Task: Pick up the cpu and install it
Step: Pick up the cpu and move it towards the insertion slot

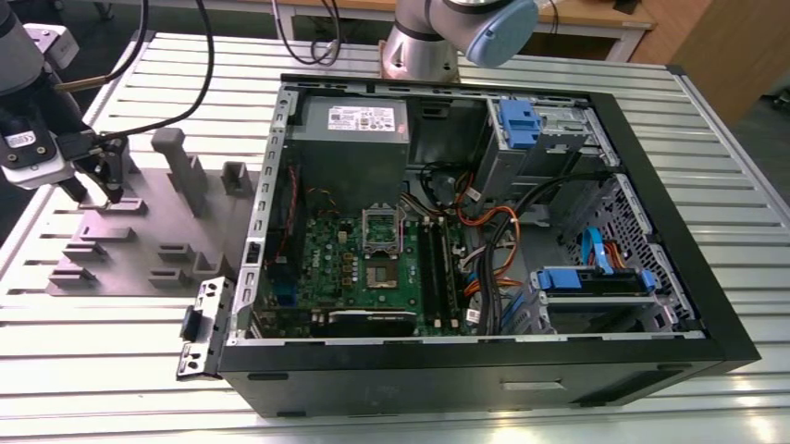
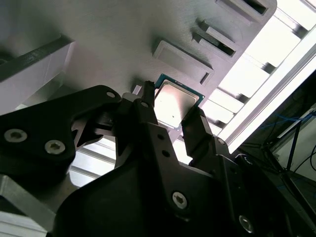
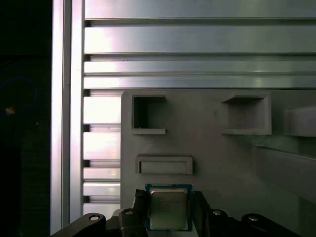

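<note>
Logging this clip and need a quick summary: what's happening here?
The robot arm's gripper is at the grey fixture plate on the exterior view's left, with the cpu between its fingers. Whether it has gripped the chip cannot be told. The open computer case with the green motherboard stands apart, to the exterior view's right.

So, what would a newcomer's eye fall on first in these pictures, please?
Most likely the open computer case with its green motherboard, mid-picture in the exterior view. Next, on the exterior view's left, the gripper hangs low over the grey fixture tray, where both wrist views show the cpu.
</note>
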Tool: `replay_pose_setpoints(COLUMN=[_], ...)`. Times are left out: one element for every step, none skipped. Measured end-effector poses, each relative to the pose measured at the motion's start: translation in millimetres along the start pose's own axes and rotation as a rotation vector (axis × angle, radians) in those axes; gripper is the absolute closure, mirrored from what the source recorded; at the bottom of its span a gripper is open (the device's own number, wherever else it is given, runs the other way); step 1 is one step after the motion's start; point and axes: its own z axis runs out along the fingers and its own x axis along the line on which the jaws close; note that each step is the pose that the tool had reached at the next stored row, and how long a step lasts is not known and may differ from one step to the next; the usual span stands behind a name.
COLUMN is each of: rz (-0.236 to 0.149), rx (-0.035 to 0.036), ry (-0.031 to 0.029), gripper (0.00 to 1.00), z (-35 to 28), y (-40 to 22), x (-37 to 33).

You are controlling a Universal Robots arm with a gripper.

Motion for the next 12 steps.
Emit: replay_pose_setpoints(rz=[0.0, 0.0, 0.0, 0.0, 0.0, 0.0, 0.0, 0.0, 0.0, 0.0, 0.0, 0.0], rx=[-0.0001, 0.0001, 0.0001, 0.0, 0.0, 0.0, 0.0, 0.0, 0.0, 0.0003, 0.0003, 0.0001], ry=[-0.0001, 0.0001, 0.0002, 0.0, 0.0, 0.0, 0.0, 0.0, 0.0001, 0.0005, 0.0005, 0.0001], gripper=[0.53, 0.53, 0.53, 0.53, 0.53, 0.53, 0.53, 0.53, 0.53, 0.53, 0.53, 0.53], z=[0.0, -0.3, -0.5, -0.6, -1.1, -1.2, -1.2, -1.2, -1.4, -2.2, -2.9, -3.4], y=[0.0, 0.0, 0.0, 0.0, 0.1, 0.1, 0.0, 0.1, 0.1, 0.0, 0.1, 0.1], x=[0.0, 0.0, 0.0, 0.0, 0.0, 0.0, 0.0, 0.0, 0.0, 0.1, 0.1, 0.1])
